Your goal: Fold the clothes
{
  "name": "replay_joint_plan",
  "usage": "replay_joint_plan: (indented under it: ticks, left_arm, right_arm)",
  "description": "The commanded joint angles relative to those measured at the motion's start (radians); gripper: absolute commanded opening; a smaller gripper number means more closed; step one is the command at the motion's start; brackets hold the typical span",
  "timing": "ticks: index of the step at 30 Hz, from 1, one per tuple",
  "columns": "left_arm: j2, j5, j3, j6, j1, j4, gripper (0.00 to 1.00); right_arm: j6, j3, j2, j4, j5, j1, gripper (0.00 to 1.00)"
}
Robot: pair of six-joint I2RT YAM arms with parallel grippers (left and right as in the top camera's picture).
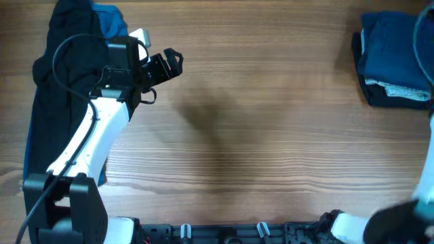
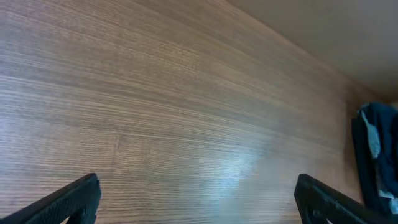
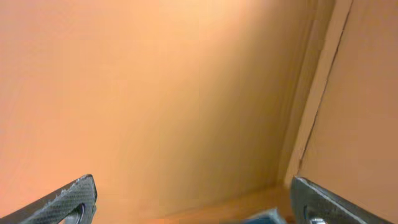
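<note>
A loose heap of dark and bright blue clothes (image 1: 64, 95) lies at the table's far left, partly under my left arm. A folded stack of blue and pale denim clothes (image 1: 395, 59) sits at the far right, and its edge shows in the left wrist view (image 2: 375, 155). My left gripper (image 1: 167, 64) hovers just right of the heap, open, with only bare wood between its fingers (image 2: 69, 200). My right gripper (image 3: 196, 205) is open and empty, facing an orange surface. A scrap of blue (image 3: 264, 218) shows at the bottom edge.
The wooden table (image 1: 258, 122) stretches between the heap and the stack. The right arm's base (image 1: 380, 224) is at the front right corner. A cable (image 1: 424, 41) loops over the folded stack. An orange wall corner (image 3: 317, 93) fills the right wrist view.
</note>
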Motion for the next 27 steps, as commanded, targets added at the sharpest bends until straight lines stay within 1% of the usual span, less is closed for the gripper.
replay_joint_plan:
  ticks: [1,3,5,8,12,14,18,20,24,25,26,27]
  left_arm:
    - [0.01,-0.029,0.002,0.023,-0.004,-0.013,1.0]
    - [0.01,-0.029,0.002,0.023,-0.004,-0.037,1.0]
    - [0.01,-0.029,0.002,0.023,-0.004,-0.071,1.0]
    - [0.01,-0.029,0.002,0.023,-0.004,-0.08,1.0]
    - [0.01,-0.029,0.002,0.023,-0.004,-0.08,1.0]
    - [0.01,-0.029,0.002,0.023,-0.004,-0.08,1.0]
    - [0.01,-0.029,0.002,0.023,-0.004,-0.08,1.0]
    - [0.01,-0.029,0.002,0.023,-0.004,-0.08,1.0]
    - [0.01,-0.029,0.002,0.023,-0.004,-0.08,1.0]
    - [0.01,-0.029,0.002,0.023,-0.004,-0.08,1.0]
    - [0.01,-0.029,0.002,0.023,-0.004,-0.08,1.0]
    - [0.01,-0.029,0.002,0.023,-0.004,-0.08,1.0]
  right_arm:
    - [0.133,0.0,-0.135,-0.16,-0.135,0.01,1.0]
    - [0.136,0.0,-0.202,-0.266,-0.178,0.025,1.0]
    - [0.13,0.0,-0.281,-0.409,-0.209,0.053,1.0]
    - [0.13,0.0,-0.379,-0.574,-0.211,0.108,1.0]
    - [0.13,0.0,-0.5,-0.719,-0.215,0.181,1.0]
    - [0.13,0.0,-0.553,-0.766,-0.257,0.208,0.99]
    - [0.138,0.0,-0.605,-0.856,-0.366,0.219,0.99]
    - [0.19,0.0,-0.61,-0.94,-0.394,0.219,1.0]
    - [0.279,0.0,-0.6,-1.066,-0.393,0.219,1.0]
    - [0.284,0.0,-0.593,-1.098,-0.382,0.219,0.99]
    - [0.237,0.0,-0.587,-1.148,-0.333,0.219,0.99]
    - [0.227,0.0,-0.579,-1.21,-0.277,0.219,1.0]
